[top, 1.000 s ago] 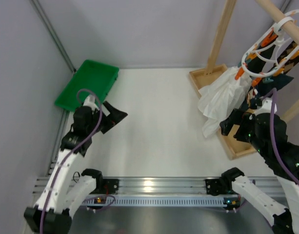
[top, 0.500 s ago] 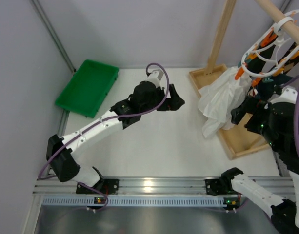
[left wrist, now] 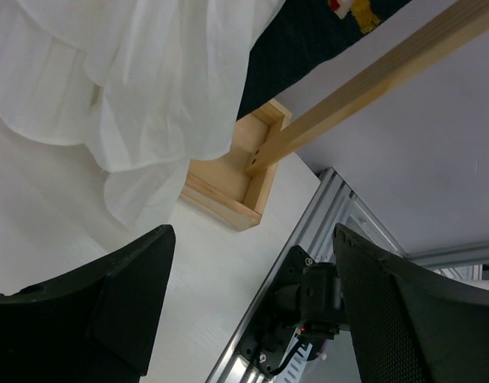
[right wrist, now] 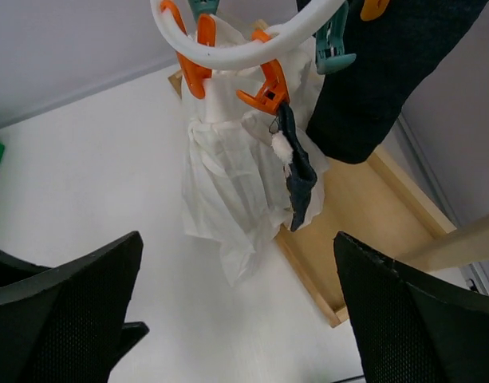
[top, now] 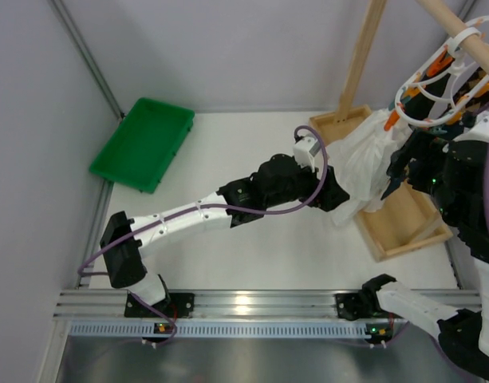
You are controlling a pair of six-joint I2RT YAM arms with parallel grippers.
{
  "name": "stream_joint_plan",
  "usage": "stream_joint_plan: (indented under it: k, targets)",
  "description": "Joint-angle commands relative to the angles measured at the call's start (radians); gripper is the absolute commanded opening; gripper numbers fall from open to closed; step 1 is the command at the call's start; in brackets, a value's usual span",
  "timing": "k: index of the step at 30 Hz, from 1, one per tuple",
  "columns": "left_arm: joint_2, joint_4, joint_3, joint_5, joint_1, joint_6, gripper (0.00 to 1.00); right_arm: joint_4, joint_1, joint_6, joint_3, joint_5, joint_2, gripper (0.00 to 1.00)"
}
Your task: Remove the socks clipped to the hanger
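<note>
The white round hanger (top: 429, 86) hangs from the wooden rack's beam at the top right, with orange and teal clips. In the right wrist view its ring (right wrist: 244, 53) holds a small dark sock (right wrist: 298, 180) on an orange clip and a larger dark sock (right wrist: 384, 80). A dark sock with an argyle patch (left wrist: 304, 44) shows in the left wrist view. My left gripper (top: 338, 199) (left wrist: 254, 239) is open and empty, close to the white cloth (top: 362, 163). My right gripper (top: 400, 169) (right wrist: 236, 247) is open and empty, just below the hanger.
The white cloth (right wrist: 228, 187) hangs from the same hanger, free above the table. The wooden rack's base frame (top: 397, 230) and upright (top: 364, 56) stand at the right. A green tray (top: 144, 142) lies at the far left. A metal rail (top: 252, 307) runs along the near edge.
My left arm has swung from beside the green tray across the table to the white cloth. My right gripper has risen towards the hanger.
</note>
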Motion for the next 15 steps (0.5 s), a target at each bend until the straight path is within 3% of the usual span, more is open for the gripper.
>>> stream_joint_plan:
  k: [1,7,11,15]
  targets:
    - [-0.004,0.067,0.039,0.017,-0.006,0.038,0.82,0.124,-0.010,-0.056,-0.105,0.048,-0.002,0.98]
    - [0.032,0.072,0.081,0.129,-0.010,0.108,0.77,0.220,-0.054,-0.095,-0.212,0.061,0.030,0.94]
    - [0.017,0.072,0.061,0.122,-0.010,0.108,0.75,0.277,-0.202,-0.136,-0.280,-0.030,0.036,0.89]
    - [-0.012,0.072,0.032,0.089,-0.012,0.127,0.70,0.331,-0.275,-0.165,-0.347,-0.042,0.030,0.85]
